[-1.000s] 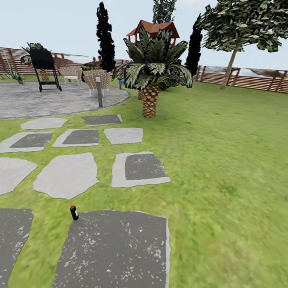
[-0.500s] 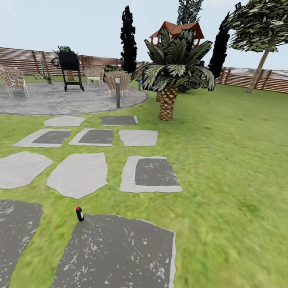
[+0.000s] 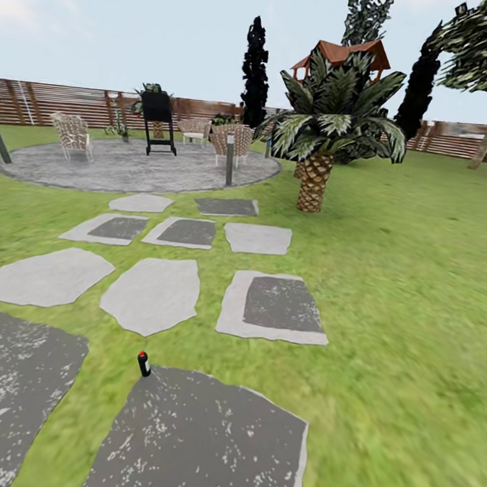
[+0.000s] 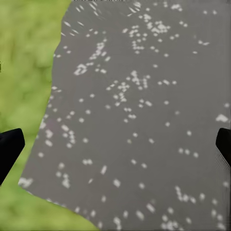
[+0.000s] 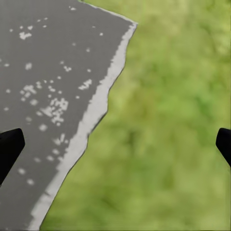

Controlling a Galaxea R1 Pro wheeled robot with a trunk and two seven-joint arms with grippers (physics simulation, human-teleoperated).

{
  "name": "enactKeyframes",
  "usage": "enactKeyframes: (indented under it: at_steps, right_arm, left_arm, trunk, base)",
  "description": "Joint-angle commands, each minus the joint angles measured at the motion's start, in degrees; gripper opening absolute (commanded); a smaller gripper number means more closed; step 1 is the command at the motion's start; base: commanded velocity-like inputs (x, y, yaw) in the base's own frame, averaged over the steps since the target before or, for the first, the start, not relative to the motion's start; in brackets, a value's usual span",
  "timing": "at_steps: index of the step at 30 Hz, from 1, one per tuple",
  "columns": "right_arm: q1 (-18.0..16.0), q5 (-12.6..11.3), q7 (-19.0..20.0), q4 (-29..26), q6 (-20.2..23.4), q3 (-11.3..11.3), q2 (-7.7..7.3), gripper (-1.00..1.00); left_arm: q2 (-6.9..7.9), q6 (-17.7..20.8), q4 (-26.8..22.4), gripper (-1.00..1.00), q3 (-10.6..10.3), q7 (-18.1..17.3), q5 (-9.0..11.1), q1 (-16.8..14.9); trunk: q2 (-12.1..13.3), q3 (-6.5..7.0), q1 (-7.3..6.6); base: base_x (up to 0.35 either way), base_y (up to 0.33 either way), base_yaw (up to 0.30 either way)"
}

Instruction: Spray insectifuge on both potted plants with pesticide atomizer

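The head view took in the garden's lawn [image 3: 408,302] with its grey stepping stones [image 3: 152,295] leading toward a round paved patch [image 3: 132,169] ringed by wicker chairs [image 3: 71,134], a black grill [image 3: 157,121] and short lamp posts [image 3: 229,159]. A squat palm [image 3: 323,136] stood on the grass just beside the patch's edge, with a brown slat fence [image 3: 56,104], dark cypress-like trees [image 3: 257,64] and a red-roofed playhouse [image 3: 341,56] behind it.

A small dark bottle-like thing with a red tip [image 3: 144,363] stood tilted on the grass, touching the far edge of the nearest speckled dark slab [image 3: 204,439]. It was too small to tell whether this was the pesticide atomizer; its colours were dark and red rather than white and green.

The left wrist view looked straight down on a speckled dark slab [image 4: 144,120] with a strip of grass [image 4: 24,62] along one edge. The left gripper [image 4: 115,149] appeared as two black fingertips [image 4: 8,149] at opposite borders of the picture, set wide apart with nothing between them.

The right wrist view showed a slab's pale-rimmed edge [image 5: 89,120] meeting grass [image 5: 168,125]. The right gripper [image 5: 115,149] likewise had its dark fingertips [image 5: 8,149] spread to the frame's sides, empty. Both pairs of fingertips were cut off, so little of their shape could be made out.
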Motion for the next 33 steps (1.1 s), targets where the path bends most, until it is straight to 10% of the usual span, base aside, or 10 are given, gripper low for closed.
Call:
enactKeyframes:
  at_steps: [1, 33]
  right_arm:
    - [0.0, 0.1, 0.0, 0.0, -0.2, 0.0, -0.03, 1.0]
    - [0.0, 0.1, -0.1, 0.0, -0.2, 0.0, -0.04, 1.0]
  left_arm:
    - [-0.02, -0.2, 0.0, 1.0, 0.1, 0.0, 0.0, 0.0]
    - [0.0, -0.2, 0.0, 1.0, 0.3, 0.1, 0.1, 0.0]
  trunk:
    - [0.0, -0.05, 0.01]
    - [0.0, -0.05, 0.01]
  base:
    - [0.182, -0.199, 0.277]
    - [0.1, -0.082, 0.277]
